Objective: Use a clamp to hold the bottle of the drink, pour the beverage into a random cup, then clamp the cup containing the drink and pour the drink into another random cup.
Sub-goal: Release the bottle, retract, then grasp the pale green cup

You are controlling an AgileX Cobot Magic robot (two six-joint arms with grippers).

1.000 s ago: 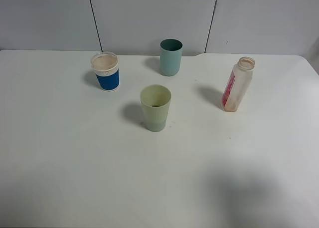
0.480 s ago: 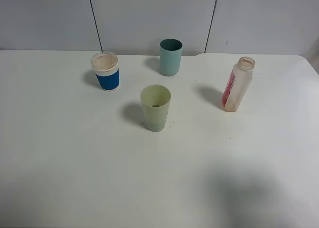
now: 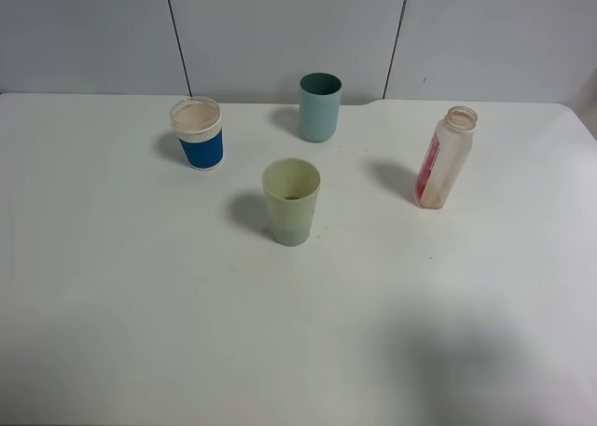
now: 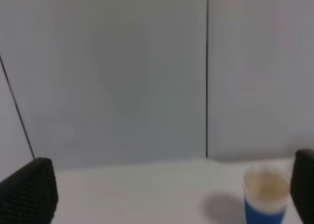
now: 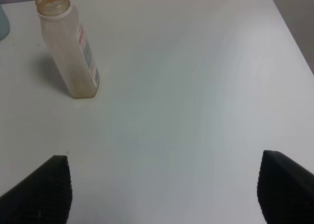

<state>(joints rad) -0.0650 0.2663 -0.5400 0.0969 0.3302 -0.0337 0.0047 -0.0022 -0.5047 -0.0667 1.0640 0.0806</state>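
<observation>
An uncapped clear plastic bottle (image 3: 445,158) with a red label stands upright at the right of the white table; it also shows in the right wrist view (image 5: 68,50). A pale green cup (image 3: 291,201) stands in the middle, a teal cup (image 3: 320,106) behind it, and a blue-and-white cup (image 3: 197,132) at the left, also in the left wrist view (image 4: 265,193). Neither gripper shows in the exterior high view. My right gripper (image 5: 164,187) is open, apart from the bottle. My left gripper (image 4: 167,189) is open, with the blue cup by one finger's edge.
The white table (image 3: 140,286) runs to a grey panelled wall (image 3: 280,25) at the back. A soft shadow lies on the table at the front right. The table's right edge shows in the right wrist view (image 5: 289,33).
</observation>
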